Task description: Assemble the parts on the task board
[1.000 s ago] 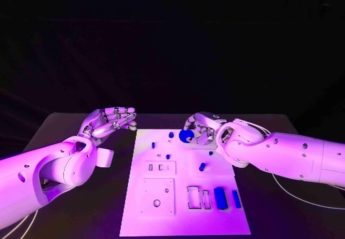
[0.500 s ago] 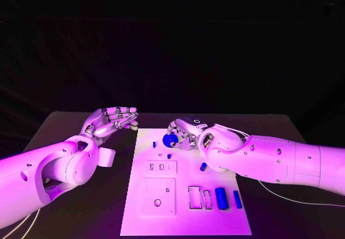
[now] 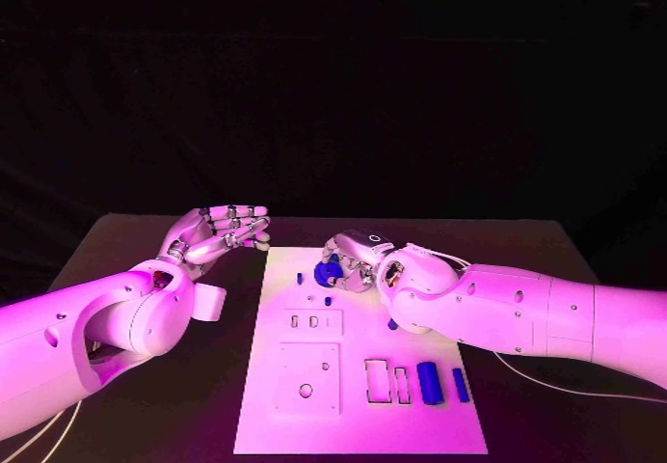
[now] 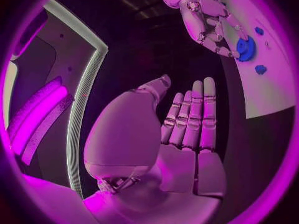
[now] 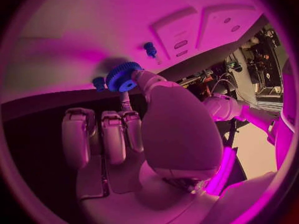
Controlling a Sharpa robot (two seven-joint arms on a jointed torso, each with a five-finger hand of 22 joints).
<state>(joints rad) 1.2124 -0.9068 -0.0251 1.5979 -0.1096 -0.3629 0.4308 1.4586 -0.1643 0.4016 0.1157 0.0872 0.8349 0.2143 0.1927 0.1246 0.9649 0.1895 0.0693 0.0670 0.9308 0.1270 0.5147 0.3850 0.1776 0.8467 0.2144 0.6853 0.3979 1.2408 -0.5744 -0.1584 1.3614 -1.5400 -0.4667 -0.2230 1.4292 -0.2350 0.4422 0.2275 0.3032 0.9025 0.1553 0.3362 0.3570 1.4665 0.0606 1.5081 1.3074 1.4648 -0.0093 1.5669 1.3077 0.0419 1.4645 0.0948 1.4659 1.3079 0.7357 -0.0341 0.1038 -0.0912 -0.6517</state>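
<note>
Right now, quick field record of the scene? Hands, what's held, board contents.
left hand: open, holds nothing, beside the board's far left corner
right hand: holds the blue gear over the board's far end
board: white plate, middle of the black table
blue bars: two, lying side by side near the board's near right corner
small blue pegs: on the board near the gear
gear seated: cannot tell

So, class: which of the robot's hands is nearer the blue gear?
The right hand: it pinches the blue gear over the task board. The left hand hovers open off the board's far left corner, apart from it.
</note>
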